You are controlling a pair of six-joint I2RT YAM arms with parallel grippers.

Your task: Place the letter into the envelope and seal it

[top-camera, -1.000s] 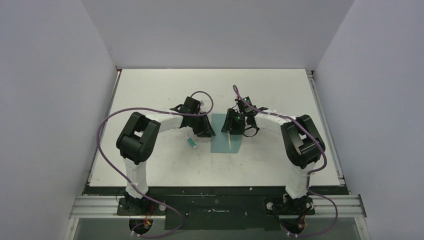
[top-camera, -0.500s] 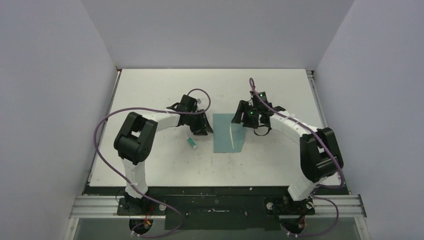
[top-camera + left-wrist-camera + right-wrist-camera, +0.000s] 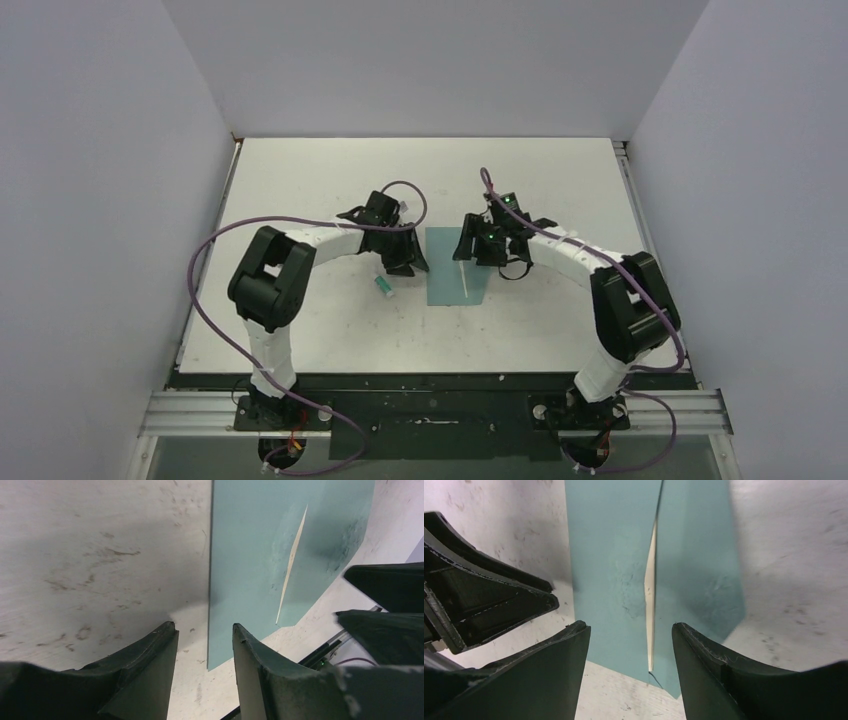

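Envelope lies flat on the tabletop between the two claws, flap open to the right. Letter shows only as a thin cream sliver along the flap's edge. Left claw stands open and empty, its jaws straddling the envelope's left edge. Right claw is open too, gripping nothing, jaws spread either side of the flap seam. Glue tube lies near the left claw, apart from the envelope.

Left arm and right arm are folded inward at the elbows, with the wrists turned to face each other. Left gripper is pointed downward, jaws moderately parted. Right gripper is pointed downward, jaws spread wider. The grippers are near each other, not touching.
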